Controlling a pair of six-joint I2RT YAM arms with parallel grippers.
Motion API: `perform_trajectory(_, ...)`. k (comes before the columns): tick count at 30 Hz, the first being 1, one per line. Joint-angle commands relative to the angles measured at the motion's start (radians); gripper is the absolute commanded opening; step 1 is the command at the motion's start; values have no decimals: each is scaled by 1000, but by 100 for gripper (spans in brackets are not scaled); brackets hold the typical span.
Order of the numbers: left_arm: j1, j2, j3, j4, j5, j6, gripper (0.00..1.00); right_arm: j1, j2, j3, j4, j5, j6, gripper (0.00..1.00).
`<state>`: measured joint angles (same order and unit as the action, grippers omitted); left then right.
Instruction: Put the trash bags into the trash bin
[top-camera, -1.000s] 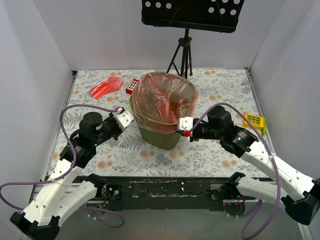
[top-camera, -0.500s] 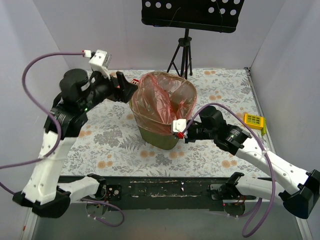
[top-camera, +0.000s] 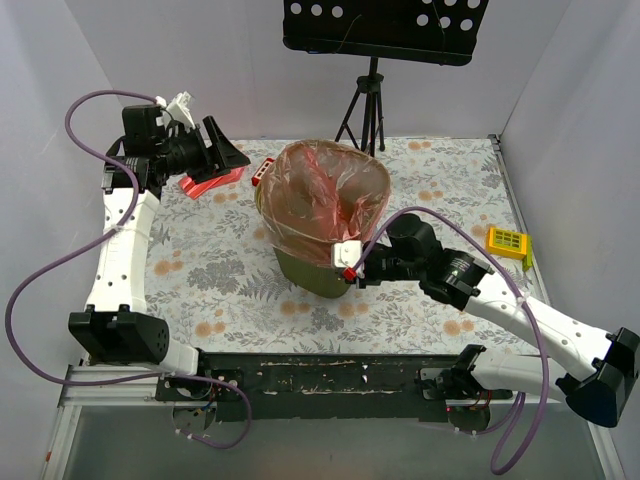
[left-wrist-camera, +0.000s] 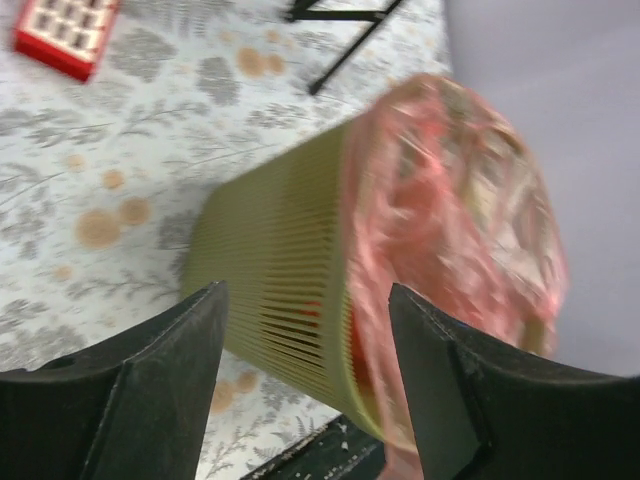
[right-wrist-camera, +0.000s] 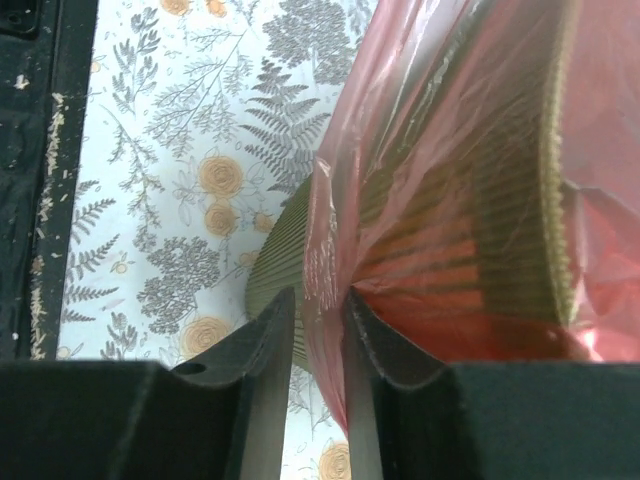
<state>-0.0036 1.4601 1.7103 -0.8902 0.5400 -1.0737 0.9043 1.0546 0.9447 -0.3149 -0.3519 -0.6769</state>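
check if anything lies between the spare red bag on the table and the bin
Only the small red box, flat on the table between the folded trash bag and the trash bin; a lifted bag would likely clear it. The bin's mouth stands open, lined with another red bag.

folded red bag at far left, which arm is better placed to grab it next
Left. The left fingers hover open and empty high above the table, beside the bin; the right fingers straddle the lining bag's film at the bin's near rim, farther away.
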Motion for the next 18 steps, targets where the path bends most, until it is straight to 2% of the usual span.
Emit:
perform_trajectory(1,-7,-64,5,92,271,-12,68,8,4,91,51,50,22,39)
perform_trajectory(7,-10,-63,-44,83,259,7,71,15,38,134,33,47,40,52)
perform_trajectory(12,-13,-66,12,34,179,69,62,15,27,172,-62,63,57,56)
perform_trajectory(15,-13,-61,46,-3,219,69,59,15,-10,166,-107,79,60,59)
perform_trajectory(18,-13,-78,5,-7,258,72,54,15,-31,167,-147,88,54,63)
